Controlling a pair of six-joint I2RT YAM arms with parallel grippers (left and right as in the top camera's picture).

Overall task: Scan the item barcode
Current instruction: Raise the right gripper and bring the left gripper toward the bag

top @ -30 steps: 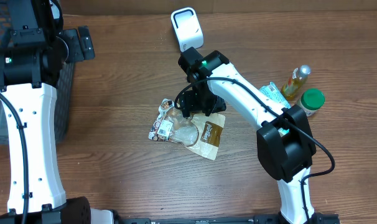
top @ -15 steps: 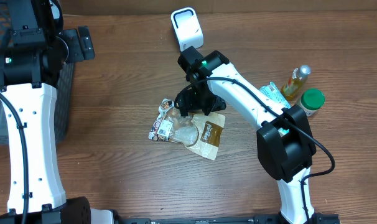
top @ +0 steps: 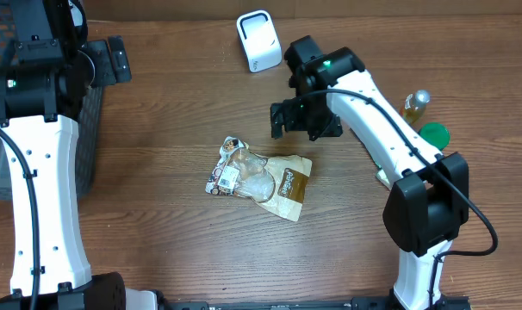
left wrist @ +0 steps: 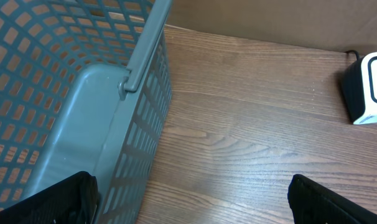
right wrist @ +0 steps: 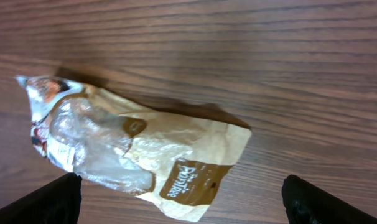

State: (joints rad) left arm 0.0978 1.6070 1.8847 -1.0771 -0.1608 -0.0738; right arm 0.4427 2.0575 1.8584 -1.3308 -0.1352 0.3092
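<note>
Right hand hangs released and empty near the snack bag on the worktop; left hand is open and empty by the mesh basket. Next, probably: move the right hand farther away from the bag.

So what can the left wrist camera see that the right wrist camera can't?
Only the left wrist camera shows the mesh basket and the white scanner. Only the right wrist camera shows the snack bag, lying flat. Both show the wooden table and black fingertips spread wide at the bottom corners, holding nothing.
</note>
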